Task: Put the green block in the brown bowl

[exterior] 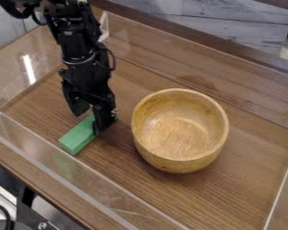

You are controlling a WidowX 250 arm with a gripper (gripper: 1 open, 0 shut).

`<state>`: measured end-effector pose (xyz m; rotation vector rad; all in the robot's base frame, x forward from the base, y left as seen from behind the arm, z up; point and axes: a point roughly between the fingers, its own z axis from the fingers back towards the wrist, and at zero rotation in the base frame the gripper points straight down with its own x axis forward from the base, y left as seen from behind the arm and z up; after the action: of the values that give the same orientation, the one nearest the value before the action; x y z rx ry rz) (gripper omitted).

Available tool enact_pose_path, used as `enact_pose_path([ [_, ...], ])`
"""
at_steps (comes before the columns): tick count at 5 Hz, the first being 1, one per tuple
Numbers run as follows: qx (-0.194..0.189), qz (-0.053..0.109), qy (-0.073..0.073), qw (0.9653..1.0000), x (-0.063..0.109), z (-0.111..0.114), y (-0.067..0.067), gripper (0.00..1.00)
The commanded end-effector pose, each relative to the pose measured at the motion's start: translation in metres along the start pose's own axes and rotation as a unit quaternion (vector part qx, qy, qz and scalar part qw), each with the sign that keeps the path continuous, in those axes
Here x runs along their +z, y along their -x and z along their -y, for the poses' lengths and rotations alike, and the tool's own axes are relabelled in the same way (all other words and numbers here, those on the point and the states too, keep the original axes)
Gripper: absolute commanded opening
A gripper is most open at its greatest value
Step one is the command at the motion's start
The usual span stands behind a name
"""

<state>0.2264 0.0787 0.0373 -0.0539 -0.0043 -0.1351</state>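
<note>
A flat bright green block (78,137) lies on the wooden table, left of the brown bowl (180,129). My black gripper (93,116) points straight down over the block's far end, its fingers open and straddling that end. The fingertips (105,119) reach down to the block's level; I cannot tell if they touch it. The round light-brown bowl stands upright and holds nothing, a short gap to the right of the block and gripper.
Clear plastic walls (62,171) fence the wooden table (230,193) on the front and left. A white-and-clear fixture (101,27) stands at the back left behind the arm.
</note>
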Motion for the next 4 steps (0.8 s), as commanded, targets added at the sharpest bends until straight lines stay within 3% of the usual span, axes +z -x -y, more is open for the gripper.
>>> enact_pose_path([
  [1,-0.002,0.021,-0.008,0.9998,0.0095,-0.0024,-0.0137,1.0],
  [4,0.011,0.016,0.003,0.9998,0.0067,-0.0018,-0.0173,1.0],
])
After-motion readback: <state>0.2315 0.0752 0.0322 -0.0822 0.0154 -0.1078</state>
